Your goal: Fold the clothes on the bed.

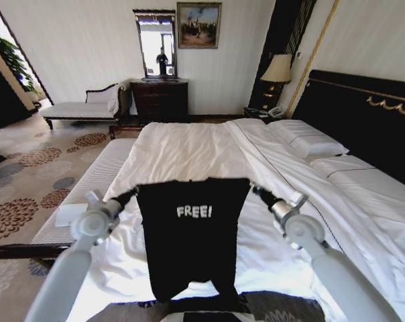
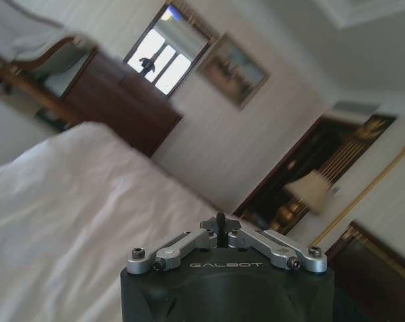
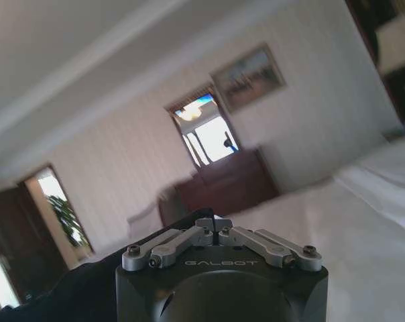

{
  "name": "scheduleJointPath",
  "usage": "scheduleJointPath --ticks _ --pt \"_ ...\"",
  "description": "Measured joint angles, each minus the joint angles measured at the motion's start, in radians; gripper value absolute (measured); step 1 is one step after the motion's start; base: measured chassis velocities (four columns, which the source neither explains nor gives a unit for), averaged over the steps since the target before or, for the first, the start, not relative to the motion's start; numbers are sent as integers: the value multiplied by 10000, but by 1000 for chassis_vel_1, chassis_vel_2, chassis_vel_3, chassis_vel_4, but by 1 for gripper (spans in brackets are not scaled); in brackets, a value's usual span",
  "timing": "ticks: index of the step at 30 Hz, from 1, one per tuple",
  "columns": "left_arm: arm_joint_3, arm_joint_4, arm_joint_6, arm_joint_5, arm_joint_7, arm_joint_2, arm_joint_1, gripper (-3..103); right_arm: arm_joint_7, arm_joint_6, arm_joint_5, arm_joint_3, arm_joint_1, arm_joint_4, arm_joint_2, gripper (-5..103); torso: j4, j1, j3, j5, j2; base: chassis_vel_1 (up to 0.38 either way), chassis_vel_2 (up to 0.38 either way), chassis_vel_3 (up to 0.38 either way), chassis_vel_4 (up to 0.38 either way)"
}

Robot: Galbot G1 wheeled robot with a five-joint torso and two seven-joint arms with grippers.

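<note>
Black short-sleeved cotton T-shirt (image 1: 192, 238) with white "FREE!" lettering, held up above the foot of the large white-sheeted bed (image 1: 189, 151) and hanging in front of it. The left gripper (image 1: 130, 196) pinches the shirt's top corner on the bench side of the bed, the right gripper (image 1: 257, 192) the corner on the headboard side; both are clamped on cloth. The fabric looks light, limp and unbreakable, sagging freely below the taut top edge; corners and hems appear the soundest holds.
</note>
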Motion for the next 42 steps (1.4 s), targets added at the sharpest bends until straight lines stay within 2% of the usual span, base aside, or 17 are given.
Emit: scheduleJointPath --ticks 1,3,4,7,8,11,12,14,15,19,24,25,28,34,38,39,42 --pt "-213 -103 -95 -439 -43 384 -481 2 -299 335 241 211 215 273 -363 0 -1 0 0 0 0 0 0 0 0" --pt "-302 129 -204 -763 -42 1093 -1350 2 -658 762 573 401 733 462 -1015 0 -2 0 -1 -1 1 0 0 0 0" --pt "-302 129 -204 -763 -42 1093 -1350 2 -658 762 573 401 733 462 -1015 0 -2 0 -1 -1 1 0 0 0 0" --pt "-207 647 -425 -1044 -42 1786 -2460 2 -983 1273 1106 428 1716 454 -1989 0 -1 1 1 -3 1 0 0 0 0" --pt "-207 647 -425 -1044 -42 1786 -2460 2 -983 1273 1106 428 1716 454 -1989 0 -1 1 1 -3 1 0 0 0 0" --pt "-394 498 -637 -1561 -55 2184 -2913 2 -1214 1621 1524 571 2346 531 -2770 0 0 4 2 -2 0 0 0 0 0" --pt "-394 498 -637 -1561 -55 2184 -2913 2 -1214 1621 1524 571 2346 531 -2770 0 0 4 2 -2 0 0 0 0 0" --pt "-767 -26 -734 -1984 -86 2437 -2883 2 -1362 1714 1767 1060 2329 838 -3161 0 -1 3 1 0 0 0 0 0 0" --pt "-767 -26 -734 -1984 -86 2437 -2883 2 -1362 1714 1767 1060 2329 838 -3161 0 -1 3 1 0 0 0 0 0 0" --pt "-1695 -1243 -785 -2652 -94 2759 -2103 2 -1350 1645 2018 2200 1583 1606 -3323 0 -2 0 -1 0 2 0 0 0 0" --pt "-4415 -3062 -608 -3484 136 2830 536 2 -1070 1184 2108 3996 -182 2963 -2669 0 1 0 -1 0 2 0 0 0 0" --pt "-4415 -3062 -608 -3484 136 2830 536 2 -1070 1184 2108 3996 -182 2963 -2669 0 1 0 -1 0 2 0 0 0 0" --pt "-5949 -3751 -481 -4157 202 2712 1874 2 -1116 901 1795 5083 -1517 3613 -2174 0 1 -1 -2 -1 2 0 0 0 0" --pt "-7090 -3888 -465 -5073 105 2951 2184 2 -1009 663 1848 6196 -2093 3735 -1987 0 -1 -3 -2 -1 2 0 0 0 0" --pt "-7886 -3876 -268 -5861 -89 3460 1699 2 -522 79 2280 7546 -2203 3728 -2314 0 -2 1 1 1 2 0 0 0 0" --pt "-7886 -3876 -268 -5861 -89 3460 1699 2 -522 79 2280 7546 -2203 3728 -2314 0 -2 1 1 1 2 0 0 0 0" --pt "-7671 -3612 308 -5808 -195 3604 1537 2 52 -534 2538 7765 -2040 3722 -2577 0 -1 -1 -1 2 3 0 0 0 0"
